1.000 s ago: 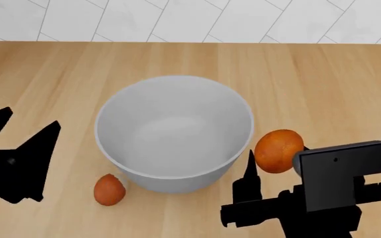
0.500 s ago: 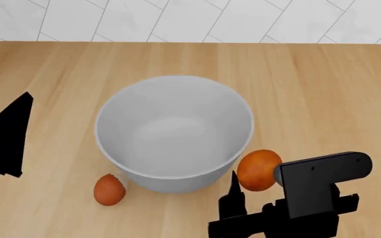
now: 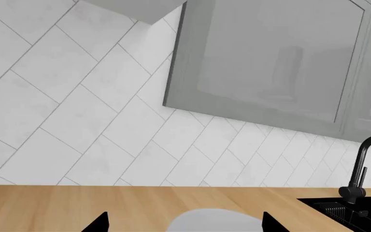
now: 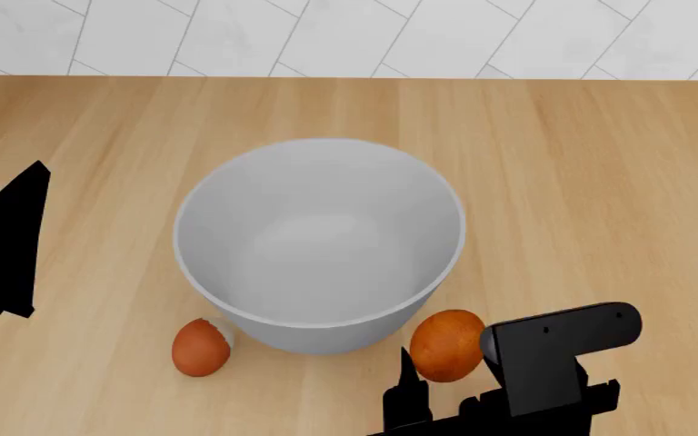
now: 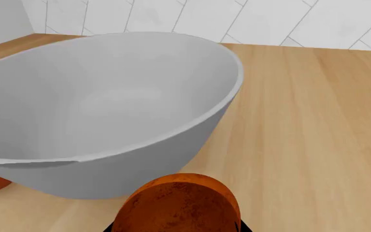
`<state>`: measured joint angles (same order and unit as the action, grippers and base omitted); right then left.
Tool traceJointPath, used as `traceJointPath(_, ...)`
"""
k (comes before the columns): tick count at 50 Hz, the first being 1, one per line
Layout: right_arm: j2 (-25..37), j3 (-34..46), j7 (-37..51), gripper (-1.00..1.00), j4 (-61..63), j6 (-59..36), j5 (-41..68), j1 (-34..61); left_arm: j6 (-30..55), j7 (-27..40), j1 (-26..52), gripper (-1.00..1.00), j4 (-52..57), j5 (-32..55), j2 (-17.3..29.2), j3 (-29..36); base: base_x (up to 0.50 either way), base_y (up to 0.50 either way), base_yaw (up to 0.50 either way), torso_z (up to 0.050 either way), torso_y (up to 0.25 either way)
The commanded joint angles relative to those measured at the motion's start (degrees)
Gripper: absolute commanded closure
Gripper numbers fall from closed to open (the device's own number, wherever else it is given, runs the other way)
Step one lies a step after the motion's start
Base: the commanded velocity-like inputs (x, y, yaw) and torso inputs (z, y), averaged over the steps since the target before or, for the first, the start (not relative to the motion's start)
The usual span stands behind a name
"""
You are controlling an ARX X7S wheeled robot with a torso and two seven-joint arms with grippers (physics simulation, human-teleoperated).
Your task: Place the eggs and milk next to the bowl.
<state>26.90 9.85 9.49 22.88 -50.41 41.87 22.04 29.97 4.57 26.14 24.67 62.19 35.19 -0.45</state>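
The large grey-white bowl (image 4: pixel 319 245) stands mid-counter. One brown-orange egg (image 4: pixel 200 347), whitish at one end, lies on the wood against the bowl's near left side. My right gripper (image 4: pixel 446 368) is shut on the other egg (image 4: pixel 449 345), close to the bowl's near right wall. In the right wrist view this egg (image 5: pixel 179 205) fills the space between the jaws of that gripper (image 5: pixel 177 227), with the bowl (image 5: pixel 102 111) just beyond. My left gripper (image 4: pixel 4 254) hangs at the left edge, apart from the bowl; its jaws (image 3: pixel 184 224) are spread wide and empty. The milk is out of view.
A white tiled wall (image 4: pixel 349 36) backs the wooden counter (image 4: pixel 592 182). The left wrist view shows a grey cabinet (image 3: pixel 269 63), a black faucet (image 3: pixel 363 164) and a dark sink (image 3: pixel 347 210) beyond the bowl (image 3: pixel 214 221).
My right gripper has carried its egg nearer and leftward, down along the bowl's right side. My left gripper has drawn away to the left edge of the head view.
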Motion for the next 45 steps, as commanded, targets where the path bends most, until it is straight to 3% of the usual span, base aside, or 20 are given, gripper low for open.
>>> traceJointPath(1, -0.2, 1.2, -2.2, 1.00, -1.5, 0.6, -1.3, -0.2, -0.5, -0.1, -0.4, -1.00, 0.1, -0.6, 0.0, 0.1, 0.00, 0.00, 0.00, 0.000, 0.000)
traceJointPath(45, -2.4, 5.5, -5.9, 1.00, -11.2, 4.3, -4.1, 3.2, -1.4, -0.3, -1.2, -1.00, -0.3, -0.6, 0.3, -0.2, 0.00, 0.00, 0.00, 0.000, 0.000)
